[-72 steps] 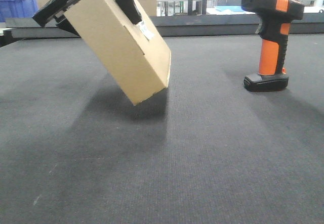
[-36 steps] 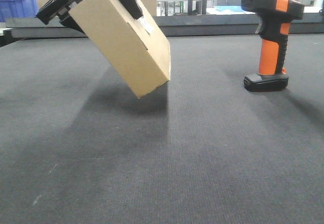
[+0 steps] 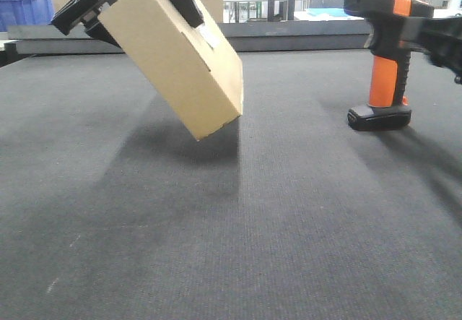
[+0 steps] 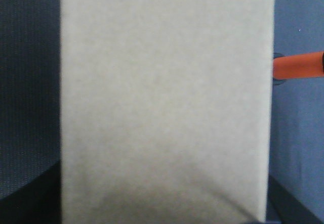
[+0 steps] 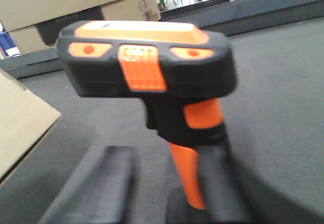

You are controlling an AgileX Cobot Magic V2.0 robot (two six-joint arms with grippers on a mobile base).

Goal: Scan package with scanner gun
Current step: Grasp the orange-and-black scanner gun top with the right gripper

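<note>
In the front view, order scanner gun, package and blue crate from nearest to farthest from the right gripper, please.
1. scanner gun, just beside the right gripper.
2. package, held up at left.
3. blue crate, far left background.

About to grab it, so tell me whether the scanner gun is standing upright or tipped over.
Upright: the scanner gun rests on its flat black foot on the mat, orange shaft vertical, head on top.
</note>
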